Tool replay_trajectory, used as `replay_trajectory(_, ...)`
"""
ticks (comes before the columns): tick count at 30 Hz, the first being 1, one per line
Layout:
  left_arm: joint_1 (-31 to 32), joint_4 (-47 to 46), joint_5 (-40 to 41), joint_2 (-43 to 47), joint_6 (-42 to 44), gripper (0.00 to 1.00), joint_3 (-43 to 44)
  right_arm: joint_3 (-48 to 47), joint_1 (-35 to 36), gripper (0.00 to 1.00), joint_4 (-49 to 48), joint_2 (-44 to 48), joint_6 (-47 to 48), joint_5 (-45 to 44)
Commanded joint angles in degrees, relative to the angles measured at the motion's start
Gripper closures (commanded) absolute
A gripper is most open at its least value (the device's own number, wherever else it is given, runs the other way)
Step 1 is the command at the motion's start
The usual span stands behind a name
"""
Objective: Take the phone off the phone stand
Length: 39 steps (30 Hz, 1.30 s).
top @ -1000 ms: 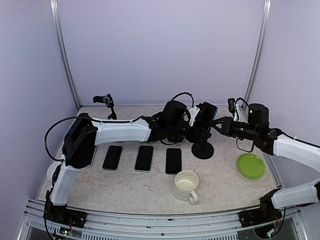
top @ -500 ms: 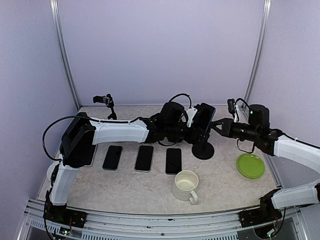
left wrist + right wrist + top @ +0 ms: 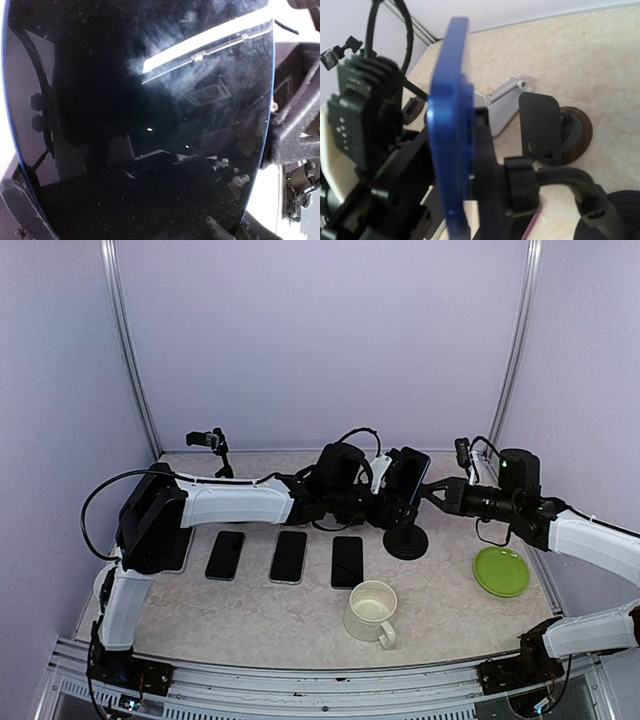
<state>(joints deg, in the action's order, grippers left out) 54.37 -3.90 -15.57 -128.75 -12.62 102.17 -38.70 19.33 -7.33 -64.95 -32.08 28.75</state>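
one phone [image 3: 140,100], held in left claw [image 3: 398,494]

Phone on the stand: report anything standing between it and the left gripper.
Nothing visible stands between them. The left gripper is at the phone: its screen fills the left wrist view, with fingers at both side edges. The phone stand holds it from behind, with the right gripper close by.

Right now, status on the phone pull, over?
Left gripper clamped across blue-edged black-screen phone. Phone seated in black round-based stand. Right gripper at stand's neck, grip unclear. No obstruction seen.
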Motion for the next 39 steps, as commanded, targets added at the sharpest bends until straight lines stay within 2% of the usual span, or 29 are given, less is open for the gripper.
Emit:
replay_trajectory(1, -7.7, -2.3, 5.2, 5.1, -3.8, 0.66, -2.8, 1.2, -2.6, 1.0, 2.5, 0.5, -0.7, -2.3)
replay_trajectory(11, -0.1, -1.4, -4.2, 5.2, 2.7, 0.66, 1.3, 0.5, -2.6, 1.0, 0.8, -1.0, -1.1, -2.8)
replay_trajectory(23, 4.4, -4.7, -12.4, 6.6, 3.6, 0.66, 1.0, 0.8, -2.6, 1.0, 0.5, -1.5, -1.1, -4.0)
replay_trajectory(28, 4.9, -7.7, -10.7, 10.3, 3.4, 0.66, -3.4, 0.4, -2.6, 1.0, 0.1, -1.5, -1.1, -4.1)
replay_trajectory(33, 4.5, -10.7, -4.5, 14.5, 2.6, 0.66, -10.5, -0.5, -2.7, 1.0, -0.2, -1.3, -0.7, -4.3)
replay_trajectory(39, 2.8, -8.6, 1.6, 16.9, 0.5, 0.66, -14.1, -3.2, -2.9, 1.0, 0.8, -2.3, 0.2, -4.4)
